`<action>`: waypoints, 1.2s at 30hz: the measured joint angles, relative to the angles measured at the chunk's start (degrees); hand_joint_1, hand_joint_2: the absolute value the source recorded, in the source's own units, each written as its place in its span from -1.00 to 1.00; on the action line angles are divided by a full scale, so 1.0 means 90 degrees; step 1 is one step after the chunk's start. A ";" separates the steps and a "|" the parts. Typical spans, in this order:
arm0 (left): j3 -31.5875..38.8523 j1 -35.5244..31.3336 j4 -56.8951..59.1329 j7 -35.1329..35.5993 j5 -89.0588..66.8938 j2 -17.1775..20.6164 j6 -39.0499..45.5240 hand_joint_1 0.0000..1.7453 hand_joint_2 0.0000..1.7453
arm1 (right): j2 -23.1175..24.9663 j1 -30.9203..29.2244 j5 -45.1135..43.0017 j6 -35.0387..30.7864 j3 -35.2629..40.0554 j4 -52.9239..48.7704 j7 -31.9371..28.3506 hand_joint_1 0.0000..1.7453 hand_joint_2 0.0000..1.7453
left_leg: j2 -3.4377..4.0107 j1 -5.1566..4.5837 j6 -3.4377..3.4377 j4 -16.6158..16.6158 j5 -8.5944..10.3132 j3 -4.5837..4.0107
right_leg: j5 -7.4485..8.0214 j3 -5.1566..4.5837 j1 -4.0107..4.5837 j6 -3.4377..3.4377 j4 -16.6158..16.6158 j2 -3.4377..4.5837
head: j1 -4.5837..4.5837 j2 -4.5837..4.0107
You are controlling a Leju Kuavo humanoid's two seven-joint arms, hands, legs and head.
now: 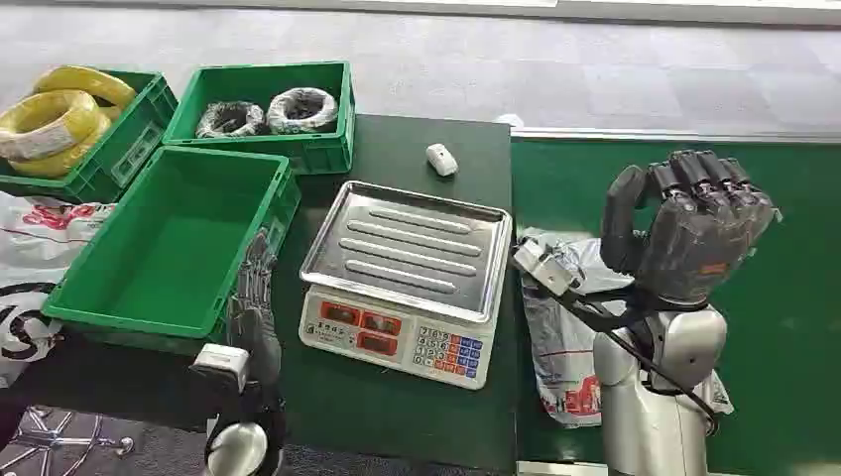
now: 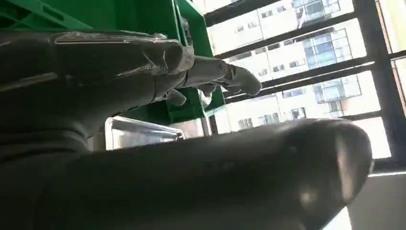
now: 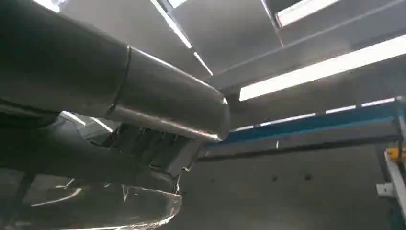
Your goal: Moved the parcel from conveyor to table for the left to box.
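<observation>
Parcel [image 1: 555, 347] is a grey poly bag w/ some red print, lying flat on the green conveyor [image 1: 793, 327], right by the edge of the dark table [image 1: 417, 149]. Right hand [image 1: 689, 233] is raised above it, palm side toward the table, fingers curled over at the top and thumb hanging apart from them, nothing in its grip afaict. In the right wrist view the thumb is a big grey cylinder and the crinkly bit below it is clear wrap on the fingers, no bag from what I can see.

Left hand [image 1: 253, 297] is low at the table's front edge, between the near green crate [image 1: 69, 297] and the scale [image 1: 402, 283], fingers out fairly straight, holding nothing. Left wrist view has the fingers [image 2: 230, 76] stretched along the crate wall w/ the scale's steel pan [image 2: 139, 134] behind.

Other stuff: scale sits mid-table w/ a ribbed steel tray and keypad. Back crate [image 1: 322, 149] holds two grey wire coils [image 1: 268, 111], another crate [image 1: 134, 149] on the far left has yellow coils [image 1: 50, 124]. Small white object [image 1: 441, 159] on the table behind the scale, can't tell what it is. White bags w/ red and black print [image 1: 25, 258] at the left edge.
</observation>
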 measured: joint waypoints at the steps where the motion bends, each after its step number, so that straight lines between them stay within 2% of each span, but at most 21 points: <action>1: -0.0002 -0.0016 0.0022 -0.0002 -0.0005 -0.0012 0.0002 -1.00 -1.00 | 0.0108 -0.0030 0.0027 0.0000 -0.0053 -0.0113 -0.0024 1.00 -1.00 | -0.0002 -0.0001 0.0000 0.0000 0.0000 0.0001 | 0.0000 0.0000 0.0000 0.0000 0.0000 -0.0001 | 0.0000 0.0000; 2: -0.0005 -0.0020 0.0039 -0.0002 -0.0005 -0.0019 0.0000 -1.00 -1.00 | 0.0180 -0.0054 0.0031 0.0000 -0.0090 -0.0192 -0.0029 1.00 -1.00 | -0.0003 -0.0001 0.0001 0.0001 0.0001 0.0001 | 0.0000 0.0001 0.0000 0.0000 0.0000 -0.0001 | 0.0000 0.0000; 3: -0.0005 -0.0022 0.0058 -0.0002 -0.0005 -0.0024 0.0002 -1.00 -1.00 | 0.0247 -0.0071 0.0036 0.0002 -0.0131 -0.0276 -0.0031 1.00 1.00 | -0.0003 -0.0002 0.0001 0.0001 0.0001 0.0001 | 0.0000 0.0001 -0.0002 0.0000 0.0000 -0.0003 | 0.0000 0.0000; 4: -0.0005 -0.0024 0.0073 -0.0002 -0.0005 -0.0027 0.0000 -1.00 -1.00 | 0.0299 -0.0080 0.0036 0.0002 -0.0160 -0.0337 -0.0036 0.70 -1.00 | -0.0002 -0.0003 0.0002 0.0001 0.0001 0.0001 | 0.0001 0.0001 -0.0003 0.0001 0.0000 -0.0002 | 0.0000 0.0000; 5: -0.0005 -0.0029 0.0085 -0.0005 -0.0005 -0.0027 0.0002 -1.00 -1.00 | 0.0352 -0.0096 0.0005 0.0002 -0.0192 -0.0378 -0.0053 0.70 -1.00 | -0.0002 -0.0003 0.0002 0.0001 0.0001 -0.0001 | 0.0001 0.0003 -0.0003 0.0001 0.0000 -0.0002 | 0.0000 0.0000; 6: -0.0005 -0.0032 0.0085 -0.0024 -0.0007 -0.0029 -0.0002 -1.00 -1.00 | 0.0398 -0.0153 -0.0056 0.0005 -0.0196 -0.0354 0.0010 -1.00 -1.00 | 0.0000 -0.0003 0.0002 0.0001 0.0001 -0.0002 | 0.0001 0.0003 -0.0003 0.0001 0.0001 -0.0001 | 0.0000 0.0000; 8: 0.0005 -0.0043 0.0085 -0.0073 -0.0041 -0.0046 -0.0046 -1.00 -1.00 | 0.0393 -0.0318 -0.0024 0.0007 -0.0046 -0.0201 0.0533 -1.00 -1.00 | -0.0002 -0.0004 0.0003 0.0001 0.0002 -0.0001 | 0.0001 0.0003 -0.0004 0.0001 0.0001 -0.0003 | 0.0000 0.0000; 11: 0.0005 -0.0090 0.0104 -0.0075 0.0027 -0.0053 0.0027 -1.00 -1.00 | 0.0412 -0.0566 -0.0136 0.0010 0.0200 0.0198 0.0644 -1.00 -1.00 | -0.0002 -0.0004 0.0003 0.0001 0.0002 0.0001 | 0.0001 0.0004 -0.0004 0.0001 0.0001 -0.0003 | -0.0002 0.0000; 14: 0.0005 -0.0141 0.0136 -0.0109 0.0056 -0.0056 0.0109 -1.00 -1.00 | 0.0405 -0.0781 0.0110 0.0012 0.0515 0.0757 0.1378 -1.00 -1.00 | -0.0006 -0.0004 0.0005 0.0001 0.0006 0.0000 | 0.0001 0.0003 -0.0004 0.0001 0.0002 -0.0004 | 0.0000 0.0000; 15: 0.0007 -0.0159 0.0143 -0.0109 0.0061 -0.0056 0.0136 -1.00 -1.00 | 0.0386 -0.0873 0.0319 0.0012 0.0588 0.0946 0.1773 -1.00 -1.00 | -0.0004 -0.0004 0.0005 0.0001 0.0007 0.0000 | 0.0002 0.0001 -0.0004 0.0001 0.0002 -0.0004 | -0.0002 0.0000; 16: 0.0010 -0.0189 0.0155 -0.0102 0.0063 -0.0056 0.0168 -1.00 -1.00 | 0.0286 -0.0998 0.0581 0.0012 0.0693 0.1201 0.2473 -1.00 -1.00 | -0.0006 -0.0004 0.0005 0.0001 0.0007 0.0000 | 0.0002 0.0001 -0.0004 0.0001 0.0001 -0.0004 | -0.0005 0.0000; 18: 0.0027 -0.0219 0.0158 -0.0071 0.0063 -0.0051 0.0170 -1.00 -1.00 | -0.0228 -0.1365 0.0624 0.0012 0.1034 0.1837 0.4360 -1.00 -1.00 | -0.0022 -0.0010 0.0013 0.0005 0.0012 -0.0002 | 0.0002 0.0010 -0.0010 0.0001 0.0001 -0.0028 | -0.0007 0.0000; 20: 0.0061 -0.0208 0.0158 -0.0041 0.0063 -0.0041 0.0168 -1.00 -1.00 | -0.0640 -0.1547 0.0629 0.0012 0.1237 0.2245 0.5322 -1.00 -1.00 | -0.0051 -0.0017 0.0018 0.0011 0.0015 -0.0011 | 0.0002 0.0015 -0.0015 0.0003 0.0001 -0.0045 | 0.0007 0.0000; 22: 0.0114 -0.0208 0.0158 -0.0044 0.0061 -0.0034 0.0158 -1.00 -1.00 | -0.0953 -0.1613 0.0636 0.0012 0.1283 0.2602 0.5319 -1.00 -1.00 | -0.0048 -0.0026 0.0019 0.0013 0.0015 -0.0013 | 0.0006 0.0010 -0.0024 0.0010 -0.0001 -0.0046 | -0.0012 0.0000; 24: 0.0141 -0.0189 0.0155 -0.0051 0.0051 -0.0032 0.0139 -1.00 -1.00 | -0.1345 -0.1725 0.0626 0.0012 0.1338 0.3035 0.5304 -1.00 -1.00 | -0.0078 -0.0026 0.0023 0.0017 0.0017 -0.0023 | 0.0005 0.0009 -0.0025 0.0012 -0.0002 -0.0069 | 0.0002 0.0000; 26: 0.0167 -0.0159 0.0155 -0.0068 0.0032 -0.0034 0.0134 -1.00 -1.00 | -0.1610 -0.1795 0.0629 0.0012 0.1358 0.3383 0.5502 -1.00 -1.00 | -0.0082 -0.0027 0.0025 0.0017 0.0018 -0.0028 | 0.0004 0.0009 -0.0025 0.0013 -0.0003 -0.0075 | 0.0000 0.0000; 28: 0.0192 -0.0147 0.0150 -0.0075 0.0007 -0.0032 0.0121 -1.00 -1.00 | -0.1769 -0.1780 0.0631 0.0012 0.1394 0.3741 0.5766 -1.00 -1.00 | -0.0076 -0.0029 0.0026 0.0018 0.0017 -0.0029 | 0.0005 0.0006 -0.0027 0.0013 -0.0003 -0.0074 | -0.0005 0.0000; 35: 0.0238 -0.0139 0.0150 -0.0080 -0.0073 -0.0039 0.0058 -1.00 -1.00 | -0.1999 -0.1771 0.0636 0.0012 0.1394 0.4788 0.5894 -1.00 -1.00 | -0.0078 -0.0027 0.0029 0.0017 0.0019 -0.0030 | 0.0005 0.0004 -0.0025 0.0013 -0.0003 -0.0074 | 0.0000 0.0000; 36: 0.0245 -0.0139 0.0150 -0.0080 -0.0073 -0.0039 0.0058 -1.00 -1.00 | -0.2011 -0.1771 0.0636 0.0010 0.1394 0.4863 0.5894 -1.00 1.00 | -0.0077 -0.0027 0.0029 0.0017 0.0019 -0.0030 | 0.0005 0.0004 -0.0025 0.0013 -0.0003 -0.0074 | 0.0000 0.0000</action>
